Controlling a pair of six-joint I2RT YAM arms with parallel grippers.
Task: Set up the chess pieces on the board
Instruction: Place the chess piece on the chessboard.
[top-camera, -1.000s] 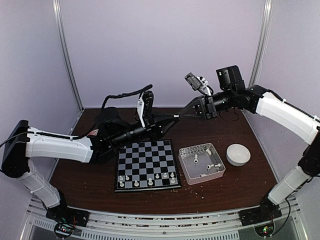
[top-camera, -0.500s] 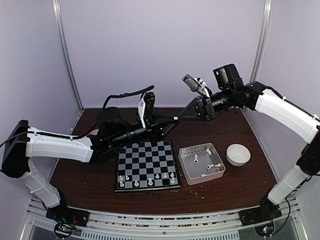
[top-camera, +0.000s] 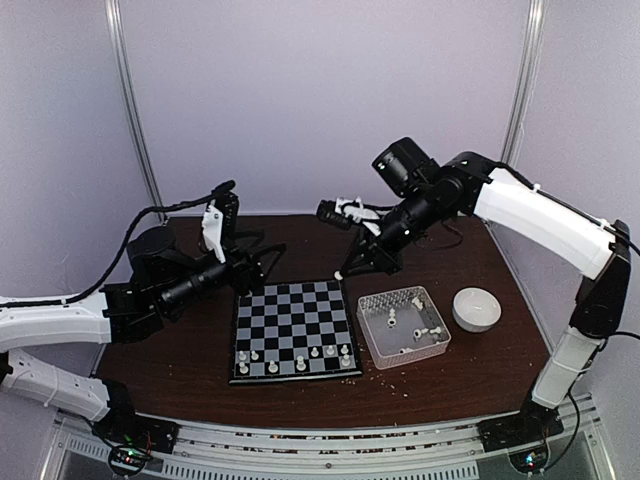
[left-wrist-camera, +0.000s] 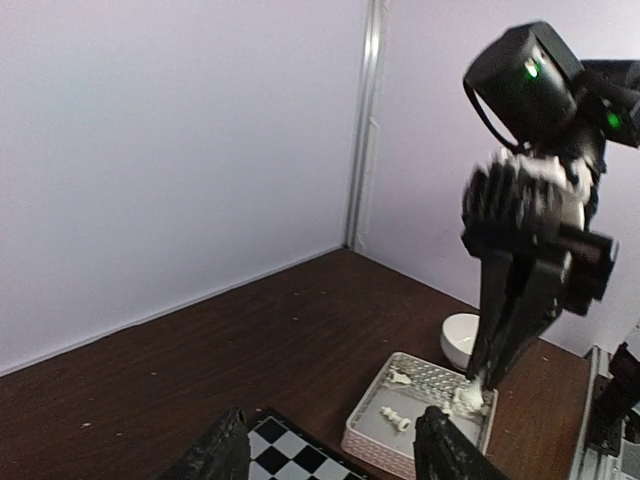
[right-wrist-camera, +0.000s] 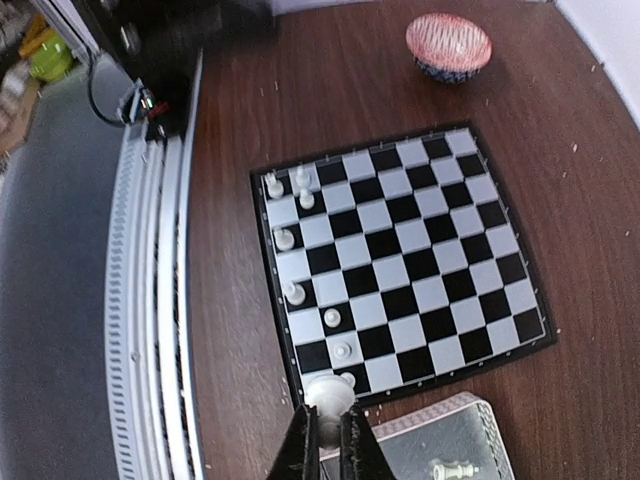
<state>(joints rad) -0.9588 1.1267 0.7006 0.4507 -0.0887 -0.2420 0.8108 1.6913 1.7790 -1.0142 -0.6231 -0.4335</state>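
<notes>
The board (top-camera: 290, 325) lies flat on the brown table, with several white chess pieces (top-camera: 315, 352) along its near rows. It also shows in the right wrist view (right-wrist-camera: 420, 250) with pieces (right-wrist-camera: 285, 239) along one edge. My right gripper (top-camera: 345, 268) hangs over the board's far right corner, shut on a white chess piece (right-wrist-camera: 329, 394). More pieces (top-camera: 393, 316) lie in the clear tray (top-camera: 375, 340). My left gripper (top-camera: 268, 256) hovers open and empty above the board's far left; its dark fingers (left-wrist-camera: 445, 455) frame the tray (left-wrist-camera: 400, 445).
A white bowl (top-camera: 476, 308) stands right of the tray. A red-patterned bowl (right-wrist-camera: 449, 45) sits beyond the board's far left side. Pale crumbs (top-camera: 400, 366) are scattered near the tray. The table's near edge has a metal rail (right-wrist-camera: 160, 300).
My right gripper has shut on the piece and come down a little near the board's far right corner. My left arm has drawn back to the left.
</notes>
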